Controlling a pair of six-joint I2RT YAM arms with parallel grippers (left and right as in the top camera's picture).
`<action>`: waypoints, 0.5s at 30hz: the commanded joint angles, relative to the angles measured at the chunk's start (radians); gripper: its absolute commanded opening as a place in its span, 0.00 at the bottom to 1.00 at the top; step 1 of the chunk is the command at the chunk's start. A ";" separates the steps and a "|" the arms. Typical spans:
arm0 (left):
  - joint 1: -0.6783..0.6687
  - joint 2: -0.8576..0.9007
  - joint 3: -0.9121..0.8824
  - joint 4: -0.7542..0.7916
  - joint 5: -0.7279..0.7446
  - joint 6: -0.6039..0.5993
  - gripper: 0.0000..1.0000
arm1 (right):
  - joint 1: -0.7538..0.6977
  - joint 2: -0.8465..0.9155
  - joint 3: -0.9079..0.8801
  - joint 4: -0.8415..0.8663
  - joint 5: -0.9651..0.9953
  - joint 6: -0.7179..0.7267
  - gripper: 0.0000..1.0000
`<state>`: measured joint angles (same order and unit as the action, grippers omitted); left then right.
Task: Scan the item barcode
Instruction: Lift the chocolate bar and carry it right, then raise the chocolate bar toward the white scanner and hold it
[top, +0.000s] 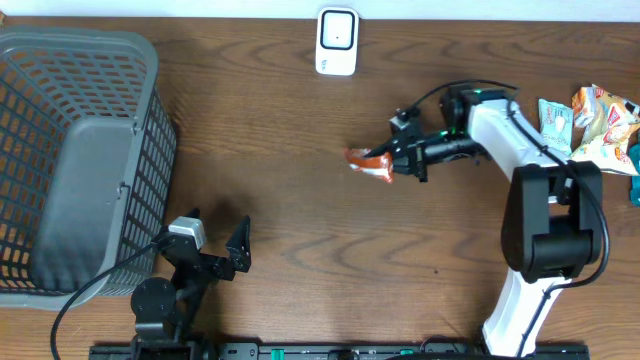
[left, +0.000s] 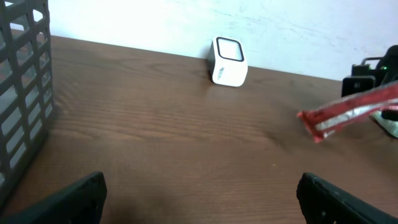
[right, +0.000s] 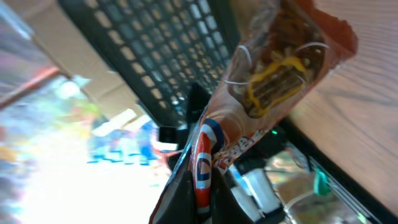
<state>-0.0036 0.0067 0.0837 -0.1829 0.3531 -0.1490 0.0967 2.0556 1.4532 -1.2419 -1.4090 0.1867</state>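
The item is an orange-red snack packet (top: 370, 163), held above the table's middle by my right gripper (top: 393, 160), which is shut on its end. In the right wrist view the packet (right: 273, 81) rises from between the pinching fingers (right: 186, 199), its clear window showing the snack inside. From the left wrist view the packet (left: 348, 113) shows edge-on at the right. The white barcode scanner (top: 336, 42) stands at the table's far edge, also in the left wrist view (left: 229, 61). My left gripper (top: 215, 240) sits near the front left, open and holding nothing (left: 202, 205).
A grey mesh basket (top: 75, 160) fills the left side of the table; its wall (left: 25, 93) shows in the left wrist view. Several more snack packets (top: 598, 125) lie at the far right edge. Bare wood lies between the held packet and the scanner.
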 joint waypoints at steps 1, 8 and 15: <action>0.002 -0.001 -0.016 -0.025 -0.002 0.017 0.98 | -0.021 0.009 0.013 -0.004 -0.085 0.018 0.01; 0.002 -0.001 -0.016 -0.025 -0.002 0.017 0.98 | -0.031 0.009 0.013 0.067 0.074 -0.098 0.01; 0.002 -0.001 -0.016 -0.025 -0.002 0.017 0.98 | 0.007 0.009 0.013 0.185 0.505 -0.132 0.01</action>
<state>-0.0036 0.0067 0.0837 -0.1829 0.3531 -0.1490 0.0795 2.0556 1.4532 -1.1027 -1.1282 0.0975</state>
